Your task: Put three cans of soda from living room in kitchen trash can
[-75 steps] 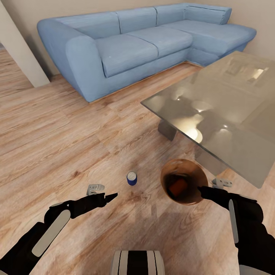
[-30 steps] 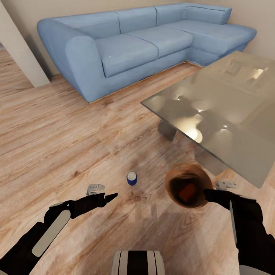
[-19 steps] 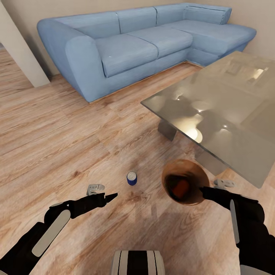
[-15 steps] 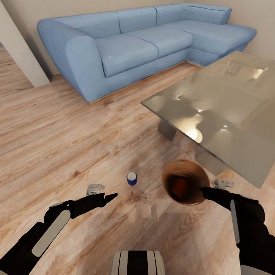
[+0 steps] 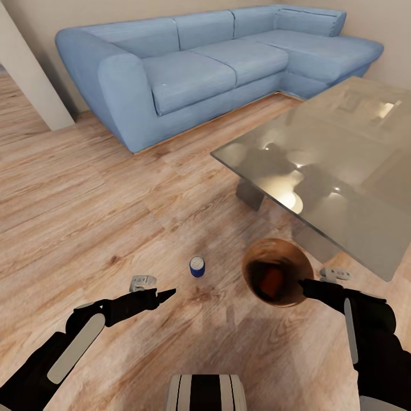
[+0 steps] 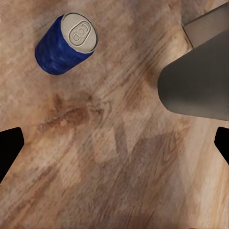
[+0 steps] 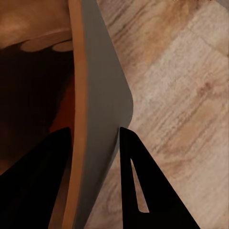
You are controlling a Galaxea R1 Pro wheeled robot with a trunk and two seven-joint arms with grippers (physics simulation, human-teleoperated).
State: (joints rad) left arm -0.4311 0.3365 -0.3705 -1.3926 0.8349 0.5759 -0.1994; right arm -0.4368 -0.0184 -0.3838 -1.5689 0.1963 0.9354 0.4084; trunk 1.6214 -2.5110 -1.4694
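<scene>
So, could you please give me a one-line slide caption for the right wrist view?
Right gripper pinching the trash can's grey wall, one finger inside, one outside, above the wood floor.

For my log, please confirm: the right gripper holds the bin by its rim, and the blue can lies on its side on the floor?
Not quite: the blue can stands upright on the floor, silver top up, as the head view shows. The right gripper does hold the bin by its rim.

Grained wood floor (image 5: 85,217); cloth-like sofa (image 5: 188,74); glossy reflective table (image 5: 337,165); bin (image 5: 277,279) glossy copper inside; blue can's (image 6: 67,44) top probably metal.
</scene>
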